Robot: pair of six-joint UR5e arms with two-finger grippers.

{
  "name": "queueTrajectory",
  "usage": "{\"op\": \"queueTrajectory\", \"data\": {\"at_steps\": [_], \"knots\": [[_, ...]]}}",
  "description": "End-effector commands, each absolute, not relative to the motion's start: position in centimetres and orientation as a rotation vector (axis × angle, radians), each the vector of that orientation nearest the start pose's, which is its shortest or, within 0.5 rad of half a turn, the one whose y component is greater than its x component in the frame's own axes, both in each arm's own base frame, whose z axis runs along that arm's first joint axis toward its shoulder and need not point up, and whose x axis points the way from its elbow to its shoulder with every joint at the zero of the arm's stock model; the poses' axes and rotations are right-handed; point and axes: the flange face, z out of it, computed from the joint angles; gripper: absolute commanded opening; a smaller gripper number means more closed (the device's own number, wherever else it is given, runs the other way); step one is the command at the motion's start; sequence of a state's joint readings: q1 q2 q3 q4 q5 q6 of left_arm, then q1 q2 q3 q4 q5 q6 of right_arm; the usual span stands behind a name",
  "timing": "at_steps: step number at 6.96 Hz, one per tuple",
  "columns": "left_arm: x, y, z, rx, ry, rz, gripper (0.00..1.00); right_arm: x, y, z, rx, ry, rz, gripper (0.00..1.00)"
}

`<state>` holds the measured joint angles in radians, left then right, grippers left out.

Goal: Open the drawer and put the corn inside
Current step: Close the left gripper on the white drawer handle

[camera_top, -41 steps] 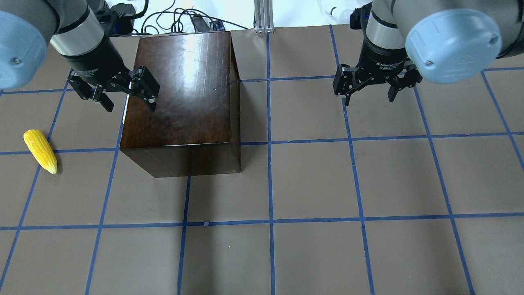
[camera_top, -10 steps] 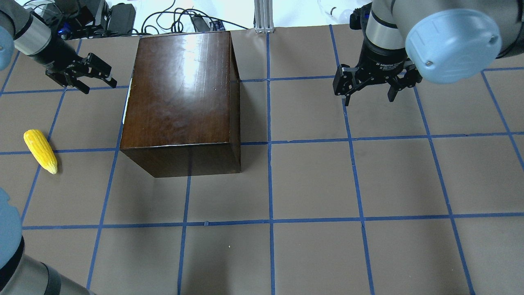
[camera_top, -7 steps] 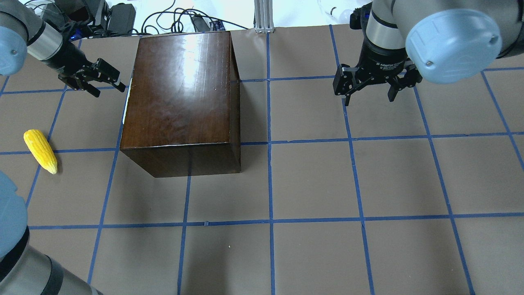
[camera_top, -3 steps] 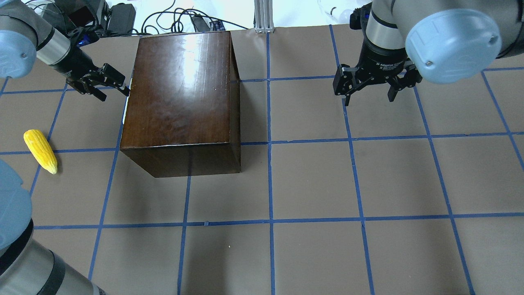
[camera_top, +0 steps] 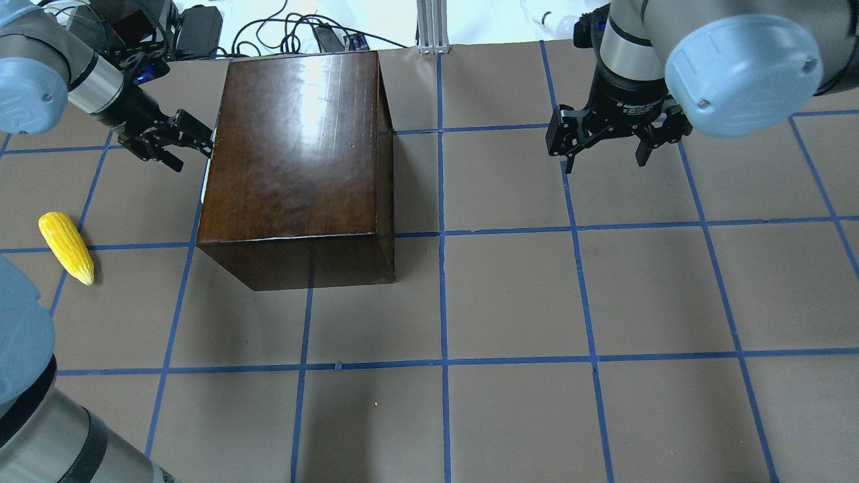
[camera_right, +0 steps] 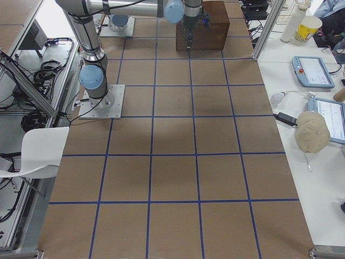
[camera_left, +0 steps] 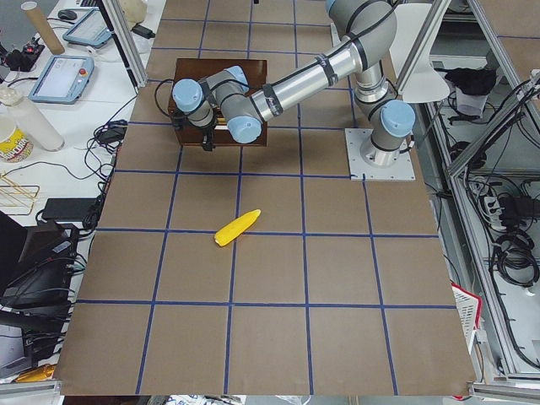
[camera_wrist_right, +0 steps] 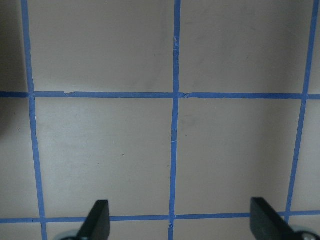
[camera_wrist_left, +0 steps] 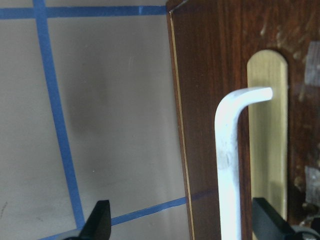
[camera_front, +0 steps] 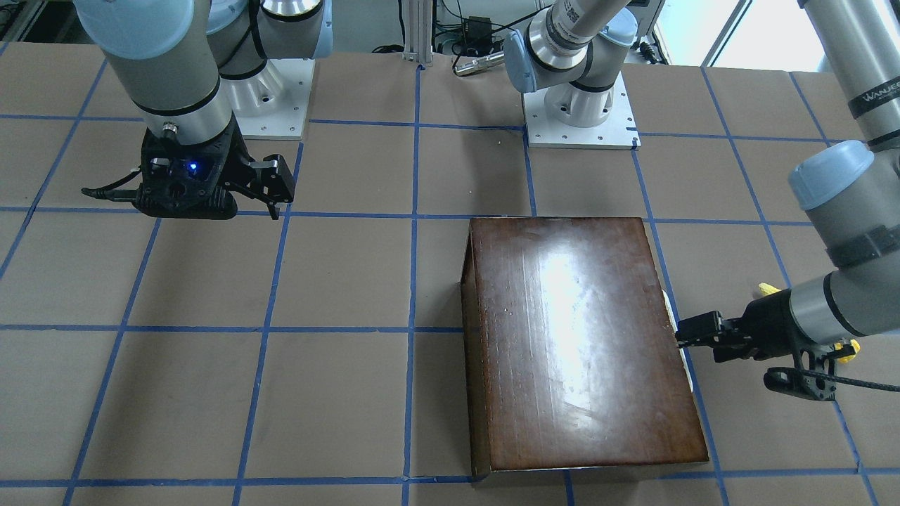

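The glossy dark-brown box (camera_top: 295,147) stands on the table left of centre. Its drawer is shut. The drawer's dark front panel (camera_wrist_left: 210,75) is on the box's left face and carries a white bent handle (camera_wrist_left: 227,160). My left gripper (camera_top: 193,149) is open and points mostly down beside that face. In the left wrist view the handle lies between its two fingertips (camera_wrist_left: 100,222), nearer the right one, and nothing is gripped. The yellow corn (camera_top: 66,247) lies on the table near the left edge, apart from the box. My right gripper (camera_top: 607,155) is open and empty above bare table.
The table is brown with a blue tape grid (camera_top: 443,362). Cables and black equipment (camera_top: 201,27) and an aluminium post (camera_top: 429,27) lie beyond the far edge. The arm bases (camera_front: 580,112) stand at the robot's side. My left forearm (camera_top: 40,429) fills the near left corner.
My left gripper left the box's top left edge, swung out to the far left, dropped lower and moved back in against the box's left face. The right arm, corn and box have not moved.
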<state>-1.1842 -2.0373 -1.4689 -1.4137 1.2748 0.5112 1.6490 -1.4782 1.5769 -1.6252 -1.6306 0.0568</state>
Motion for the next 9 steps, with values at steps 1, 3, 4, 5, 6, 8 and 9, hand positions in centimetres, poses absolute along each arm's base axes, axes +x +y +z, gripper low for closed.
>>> {"op": "queueTrajectory", "data": {"at_steps": [1, 3, 4, 5, 6, 8, 9], "knots": [[8.9, -65.0, 28.1, 0.162, 3.499, 0.12, 1.0, 16.8, -51.3, 44.3, -0.037, 3.203, 0.067, 1.0], [9.0, -65.1, 27.2, 0.156, 3.503, 0.144, 1.0, 16.8, -51.3, 44.4, -0.037, 3.203, 0.065, 1.0], [9.1, -65.1, 27.1, 0.153, 3.501, 0.151, 1.0, 16.8, -51.3, 44.3, -0.037, 3.203, 0.067, 1.0], [9.2, -65.1, 27.1, 0.151, 3.5, 0.149, 1.0, 16.8, -51.4, 44.3, -0.037, 3.203, 0.065, 1.0], [9.2, -65.0, 27.1, 0.15, 3.498, 0.159, 1.0, 16.8, -51.3, 44.3, -0.037, 3.203, 0.067, 1.0], [9.2, -64.7, 27.1, 0.142, 3.502, 0.176, 1.0, 16.8, -51.3, 44.3, -0.037, 3.203, 0.065, 1.0], [9.2, -64.6, 27.0, 0.141, 3.503, 0.185, 1.0, 16.8, -51.3, 44.3, -0.037, 3.203, 0.067, 1.0]]}}
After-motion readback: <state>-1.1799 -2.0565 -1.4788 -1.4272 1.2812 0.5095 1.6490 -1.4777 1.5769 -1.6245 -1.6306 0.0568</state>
